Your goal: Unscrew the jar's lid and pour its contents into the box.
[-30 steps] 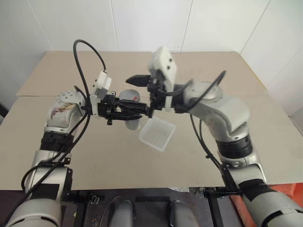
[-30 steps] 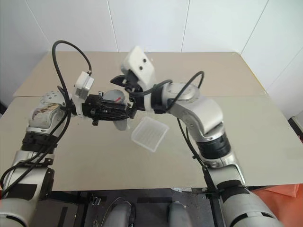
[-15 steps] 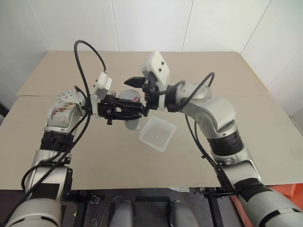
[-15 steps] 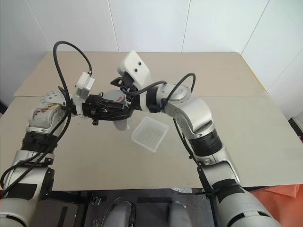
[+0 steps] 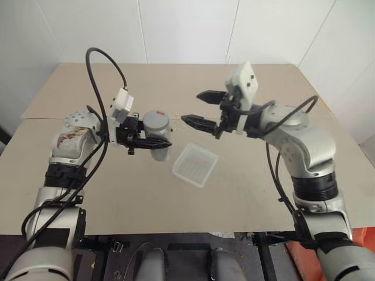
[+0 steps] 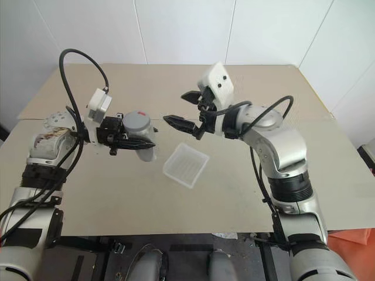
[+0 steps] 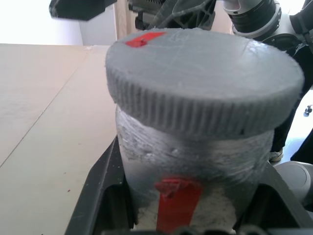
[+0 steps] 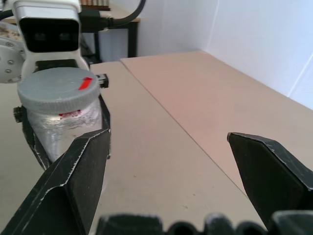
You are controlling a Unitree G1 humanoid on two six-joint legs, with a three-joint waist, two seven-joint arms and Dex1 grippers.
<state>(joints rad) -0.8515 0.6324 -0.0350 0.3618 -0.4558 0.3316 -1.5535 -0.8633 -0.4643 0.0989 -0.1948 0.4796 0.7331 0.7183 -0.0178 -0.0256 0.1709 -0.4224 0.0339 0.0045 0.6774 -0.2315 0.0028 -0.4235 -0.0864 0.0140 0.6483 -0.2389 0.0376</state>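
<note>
My left gripper (image 5: 159,141) is shut on the jar (image 5: 159,146) and holds it upright above the table. The grey lid (image 5: 157,121), with a red mark on top, sits on the jar, and it appears close up in the left wrist view as the lid (image 7: 203,83) over the jar (image 7: 195,156). The contents are hidden behind the jar's cloudy wall. My right gripper (image 5: 192,106) stands open and empty to the right of the lid, apart from it. Its fingers (image 8: 73,181) are clear of the jar (image 8: 61,129). The box (image 5: 196,164) lies empty on the table, below and between the grippers.
The beige table (image 5: 246,193) has a seam running across its middle and ends at white walls behind. Bare tabletop surrounds the box on all sides.
My right gripper has drawn back to the right, away from the lid, and stays open. The left gripper keeps the jar where it was, lid still on.
</note>
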